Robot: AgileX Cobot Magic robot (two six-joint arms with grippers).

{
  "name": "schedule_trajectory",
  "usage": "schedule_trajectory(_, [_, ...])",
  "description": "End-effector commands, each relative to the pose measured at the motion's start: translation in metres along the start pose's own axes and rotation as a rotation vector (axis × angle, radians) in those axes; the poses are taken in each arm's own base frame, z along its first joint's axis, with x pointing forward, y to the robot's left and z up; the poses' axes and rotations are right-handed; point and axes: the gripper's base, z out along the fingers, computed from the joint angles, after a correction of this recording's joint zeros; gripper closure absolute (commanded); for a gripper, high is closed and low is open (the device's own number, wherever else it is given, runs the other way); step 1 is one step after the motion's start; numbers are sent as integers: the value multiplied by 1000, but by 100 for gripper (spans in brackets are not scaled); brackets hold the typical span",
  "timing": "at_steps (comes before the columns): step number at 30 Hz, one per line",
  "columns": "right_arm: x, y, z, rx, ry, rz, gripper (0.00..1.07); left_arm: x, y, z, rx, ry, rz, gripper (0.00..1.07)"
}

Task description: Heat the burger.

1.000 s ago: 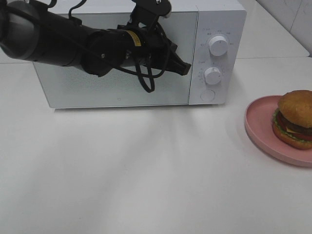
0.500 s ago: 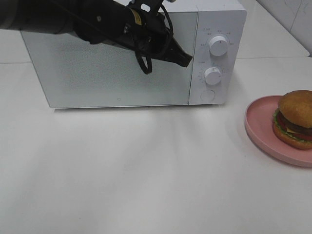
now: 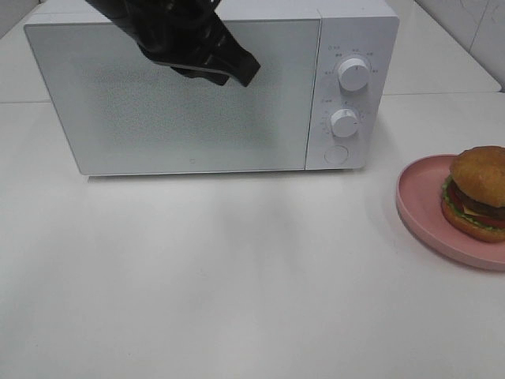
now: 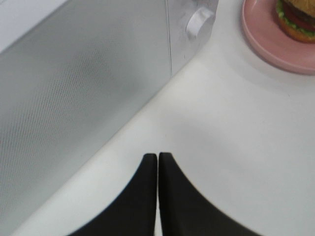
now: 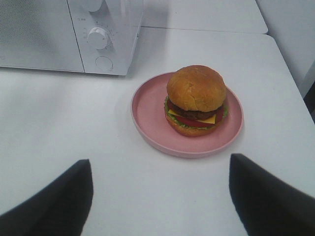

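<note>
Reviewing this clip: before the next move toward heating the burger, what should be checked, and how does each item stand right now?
1. Microwave door open for loading: not ok, it is shut.
2. Burger in place on the pink plate, upright: ok.
3. Right gripper open and facing the burger: ok, jaws spread wide, holding nothing.
4. Left gripper free: ok, fingers closed together on nothing.
5. Left gripper clear of the door's path: cannot tell; it hangs in front of the door's upper part.
6. Table between plate and microwave unobstructed: ok.
</note>
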Motion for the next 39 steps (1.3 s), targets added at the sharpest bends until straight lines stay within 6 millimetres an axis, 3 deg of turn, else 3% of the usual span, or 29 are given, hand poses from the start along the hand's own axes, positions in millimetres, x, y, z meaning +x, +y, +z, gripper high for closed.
schedule_trajectory(1, [2,0,-4,2,-37,-6,37,7,3,-20,-38,84,-45,106])
schedule_trajectory(7, [2,0,-4,3,-37,-6,37,20,24,-34,-160,193,-130,106])
schedule_trajectory(9, [2,0,-4,3,-37,-6,37,30,46,-43,-195,233,-229,106])
schedule_trajectory(10, [2,0,-4,3,-37,-6,37,30,46,-43,-195,233,-229,106])
schedule_trajectory(12, [2,0,-4,3,-37,-6,37,44,74,-53,-219,265,-346,106])
schedule_trajectory(13, [2,0,-4,3,-37,-6,37,44,74,-53,-219,265,-346,106])
schedule_trajectory(15, [2,0,-4,3,-37,-6,37,63,102,-65,-232,293,-470,106])
schedule_trajectory(21, [2,0,-4,3,-37,-6,37,95,128,-85,-231,286,-629,106])
schedule_trajectory(22, [2,0,-4,3,-37,-6,37,105,133,-97,-252,268,-661,106])
schedule_trajectory(24, [2,0,-4,3,-37,-6,37,112,133,-104,-264,260,-675,106])
schedule_trajectory(26, [2,-1,-4,6,-37,-8,37,137,125,-131,-306,236,-715,106])
schedule_trajectory(29, [2,-1,-4,6,-37,-8,37,144,121,-135,-310,237,-718,106])
schedule_trajectory(30, [2,-1,-4,6,-37,-8,37,156,108,-149,-320,215,-703,106])
schedule_trajectory(32, [2,-1,-4,6,-37,-8,37,163,100,-155,-322,208,-697,106])
schedule_trajectory(34, [2,-1,-4,6,-37,-8,37,184,76,-171,-331,176,-673,106])
schedule_trajectory(35, [2,-1,-4,6,-37,-8,37,184,76,-171,-331,176,-673,106])
schedule_trajectory(37, [2,-1,-4,6,-37,-8,37,210,46,-191,-349,103,-660,106])
schedule_trajectory(39, [2,-1,-4,6,-37,-8,37,217,38,-196,-356,80,-655,106])
